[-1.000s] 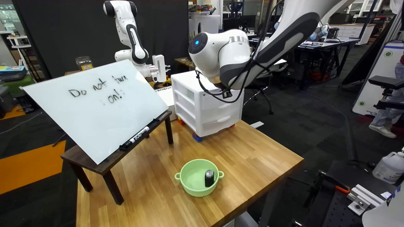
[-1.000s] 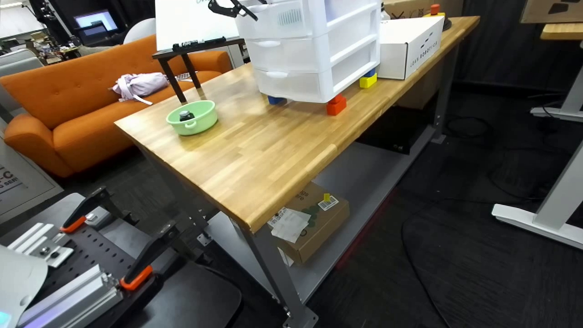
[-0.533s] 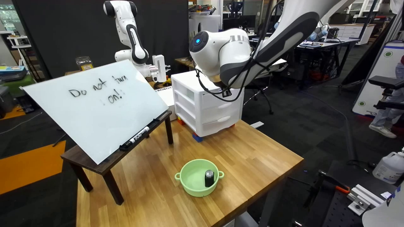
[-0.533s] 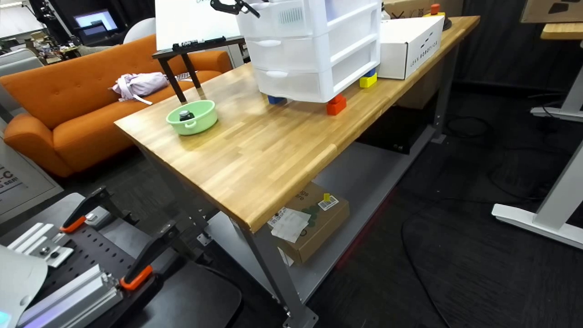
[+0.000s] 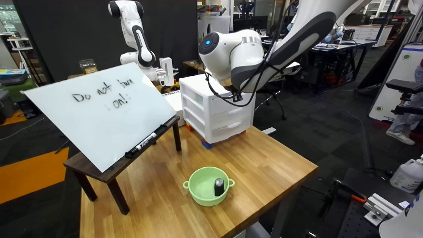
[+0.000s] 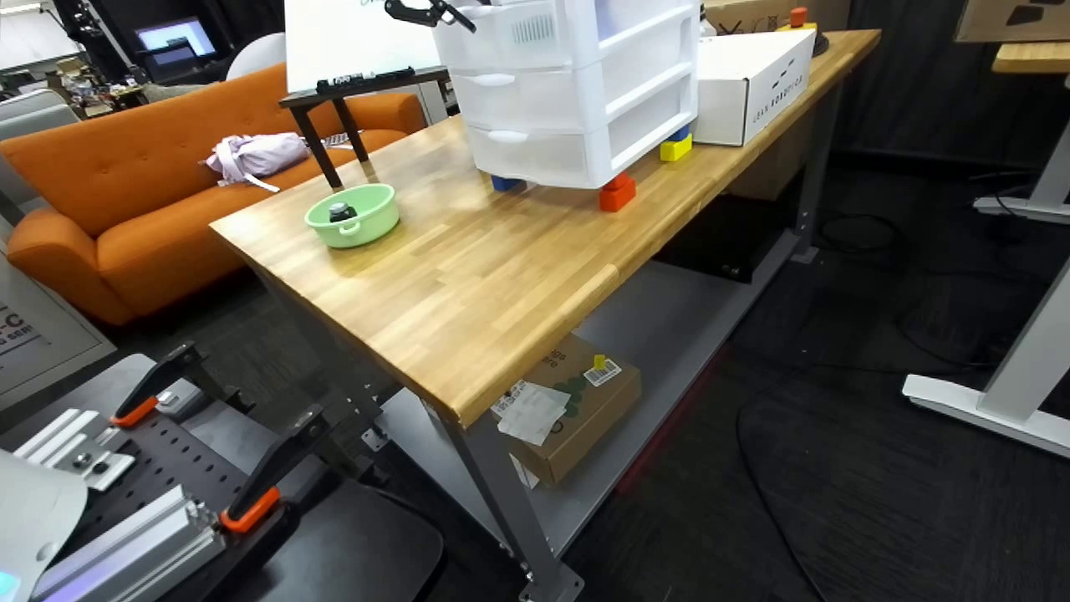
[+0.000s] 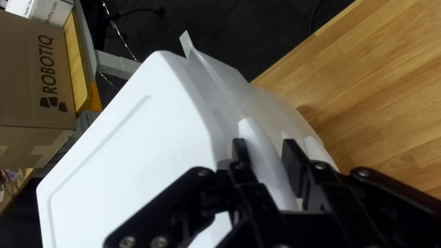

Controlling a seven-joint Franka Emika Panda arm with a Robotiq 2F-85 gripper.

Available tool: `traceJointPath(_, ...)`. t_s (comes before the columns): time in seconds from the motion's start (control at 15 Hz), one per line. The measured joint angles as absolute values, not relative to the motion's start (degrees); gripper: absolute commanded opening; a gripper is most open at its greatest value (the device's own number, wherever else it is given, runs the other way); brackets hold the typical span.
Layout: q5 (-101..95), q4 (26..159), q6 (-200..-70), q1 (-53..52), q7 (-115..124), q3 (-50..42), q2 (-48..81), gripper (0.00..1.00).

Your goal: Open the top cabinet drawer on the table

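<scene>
Wrist view: gripper (image 7: 264,148) has its fingers (image 7: 293,159) partly closed, one either side of the white handle (image 7: 269,165) on the front of the top drawer (image 7: 262,106); can't tell if either finger makes contact. Drawer front stands a touch proud of the cabinet (image 7: 137,148), so maybe slightly ajar, maybe just moulded that way. My read: line-up about right, can't say whether the squeeze is done, pull left to do. Hold it mid-handle, draw straight out and level. In an exterior view the arm (image 5: 244,59) hides the fingers and part of the drawer front, no grip info there; cabinet sits on the table (image 5: 257,165), beyond the green bowl (image 5: 200,185). In an exterior view only a bit of the gripper shows, at the drawer's upper front, rest cropped; target is the uppermost, above the middle drawer (image 6: 535,104) and bottom drawer (image 6: 535,159), both apparently pushed in. Handling guess: thin translucent plastic, light, flexy, fairly slick; contents unknown. Modest squeeze: too hard may bow or crack the handle, too soft slips. Cabinet likely light too and stands on coloured blocks (image 6: 617,195), so a jerky or skewed pull could walk it off them.
</scene>
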State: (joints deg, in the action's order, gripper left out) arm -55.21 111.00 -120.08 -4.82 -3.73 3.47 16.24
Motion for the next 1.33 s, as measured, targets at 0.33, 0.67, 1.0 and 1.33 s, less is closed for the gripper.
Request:
traceJointPath(0.33,-55.01,114.22,-121.17,-4.97,-2.97,3.71,13.86,0.12)
traceJointPath(0.67,-53.92,120.2,-121.16,-5.62,-1.04,4.8,9.39,0.12)
traceJointPath(1.0,-51.54,124.96,-121.07,-6.97,0.8,6.4,5.15,0.12)
traceJointPath(1.33,-50.38,127.4,-120.75,-8.0,1.29,7.3,3.03,0.12)
